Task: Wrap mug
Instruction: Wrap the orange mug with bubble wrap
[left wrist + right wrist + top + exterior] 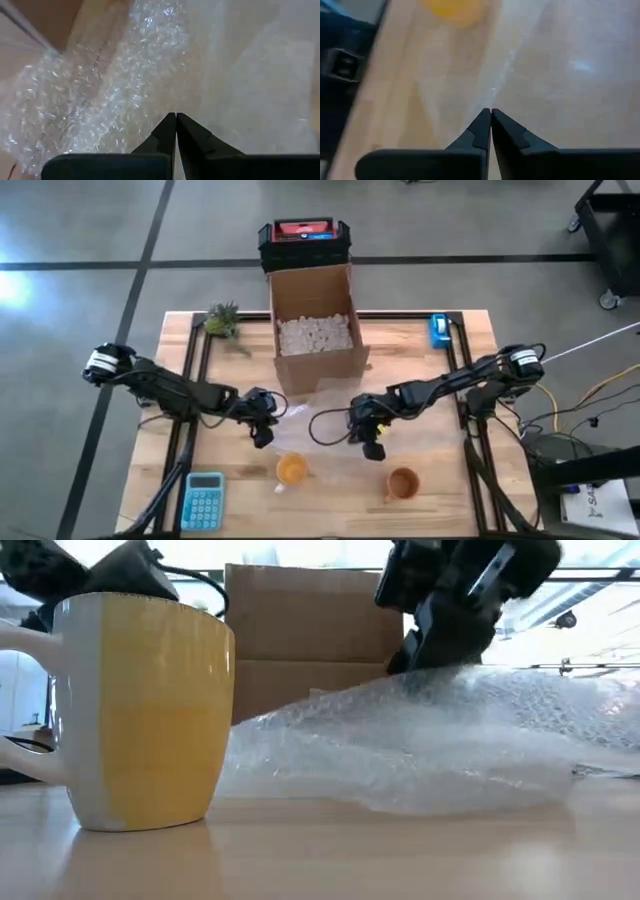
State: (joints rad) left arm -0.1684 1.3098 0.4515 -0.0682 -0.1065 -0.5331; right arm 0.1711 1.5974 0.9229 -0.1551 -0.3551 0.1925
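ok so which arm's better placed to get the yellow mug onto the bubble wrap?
Left, probably. The left gripper sits just up and left of the yellow mug; the right gripper is farther off, nearer the brown mug. Neither pinches the bubble wrap, so neither has to release first.

yellow mug blurred, cut off by right wrist view's edge

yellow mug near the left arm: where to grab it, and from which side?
Judgement call: take the yellow mug by its rim wall, from straight above. It stands upright with its mouth open and the space above it free. The bubble wrap lies beside it toward the box, so a side approach there risks snagging. The left gripper is nearest, fingers shut; the right gripper is shut too.
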